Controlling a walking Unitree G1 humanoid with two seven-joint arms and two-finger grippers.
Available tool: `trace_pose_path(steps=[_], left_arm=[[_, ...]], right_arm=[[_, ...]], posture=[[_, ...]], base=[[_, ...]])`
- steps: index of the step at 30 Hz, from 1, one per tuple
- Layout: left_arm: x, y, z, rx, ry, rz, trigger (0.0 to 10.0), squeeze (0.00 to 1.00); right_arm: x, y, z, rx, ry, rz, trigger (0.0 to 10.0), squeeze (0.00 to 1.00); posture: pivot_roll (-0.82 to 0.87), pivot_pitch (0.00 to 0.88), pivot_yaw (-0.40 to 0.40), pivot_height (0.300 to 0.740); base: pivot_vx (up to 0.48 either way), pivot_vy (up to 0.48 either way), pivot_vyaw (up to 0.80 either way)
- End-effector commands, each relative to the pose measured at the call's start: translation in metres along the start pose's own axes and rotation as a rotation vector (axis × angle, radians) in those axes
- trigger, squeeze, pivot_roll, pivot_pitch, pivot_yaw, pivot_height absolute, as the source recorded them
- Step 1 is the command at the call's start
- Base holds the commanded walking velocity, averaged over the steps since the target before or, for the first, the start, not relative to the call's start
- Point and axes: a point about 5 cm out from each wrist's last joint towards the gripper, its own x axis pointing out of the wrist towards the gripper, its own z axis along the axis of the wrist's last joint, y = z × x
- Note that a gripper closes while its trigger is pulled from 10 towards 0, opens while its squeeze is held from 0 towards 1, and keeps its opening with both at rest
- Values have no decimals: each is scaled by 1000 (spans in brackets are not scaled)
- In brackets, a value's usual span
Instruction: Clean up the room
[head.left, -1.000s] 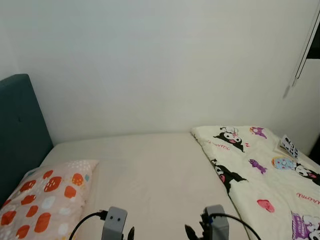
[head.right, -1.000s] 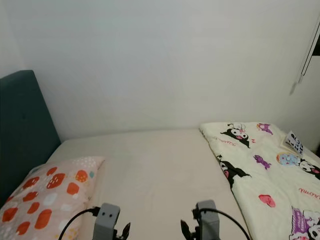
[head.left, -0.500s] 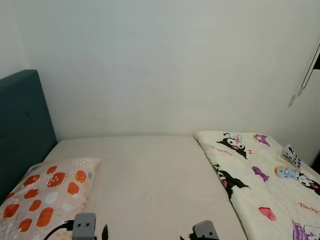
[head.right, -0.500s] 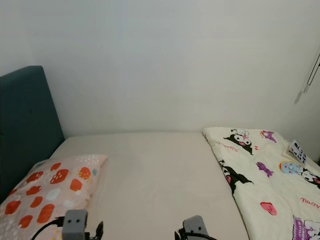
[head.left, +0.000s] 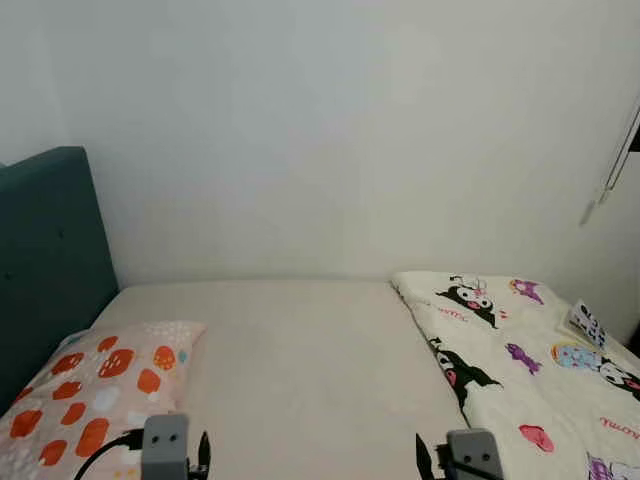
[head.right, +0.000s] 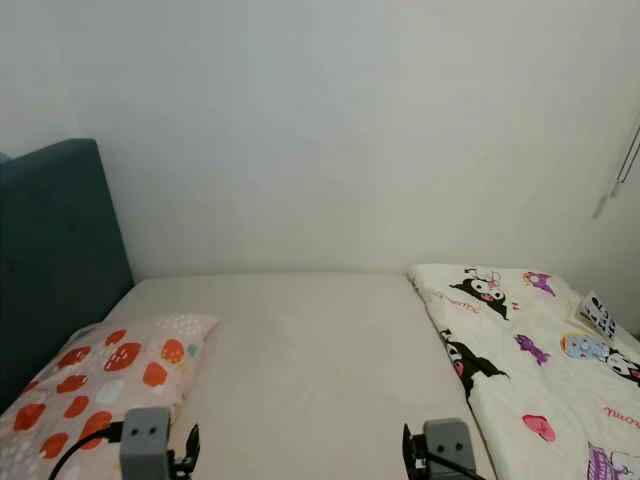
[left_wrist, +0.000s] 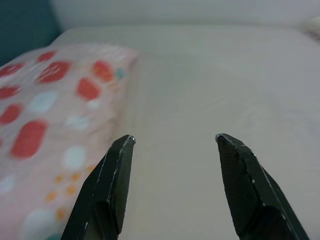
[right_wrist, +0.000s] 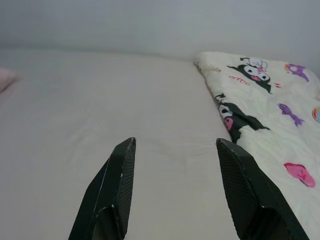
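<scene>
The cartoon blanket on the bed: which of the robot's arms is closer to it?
Right. The right gripper hovers beside the cartoon blanket; the left gripper is across the bed by the pillow.

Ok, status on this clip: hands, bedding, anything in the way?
Left hand open, empty, beside spotted pink pillow. Right hand open, empty, near cartoon-print cream quilt. Nothing blocking on beige sheet.

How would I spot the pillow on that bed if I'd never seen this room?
Start at the dark teal headboard on the left of the bed. Just below it, on the cream sheet, lies the pillow. It is pale pink with red, orange and white blobs, unlike the cartoon-printed quilt folded along the bed's right side.
</scene>
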Motion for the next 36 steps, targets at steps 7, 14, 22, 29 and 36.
trace_pose_path(steps=[7,14,22,29,36], left_arm=[[8,-23,12,34,-51,-141,10000,0],[33,-27,64,23,-236,-175,10000,0],[32,-14,54,32,-198,-136,10000,0],[-11,1,-19,135,65,-168,10000,0],[-30,8,-41,147,161,-155,10000,0]], right_arm=[[17,14,8,24,-16,53,10000,0],[53,8,72,16,-213,59,10000,0],[49,7,61,-8,-179,60,10000,0],[3,14,-14,-11,93,45,10000,0],[-15,15,-29,-1,151,28,10000,0]], posture=[[-24,36,-38,740],[-19,38,-42,740],[-18,40,-43,740],[-3,58,-31,740],[0,64,-25,740]], base=[[0,0,0],[0,0,0],[0,0,0],[0,0,0],[0,0,0]])
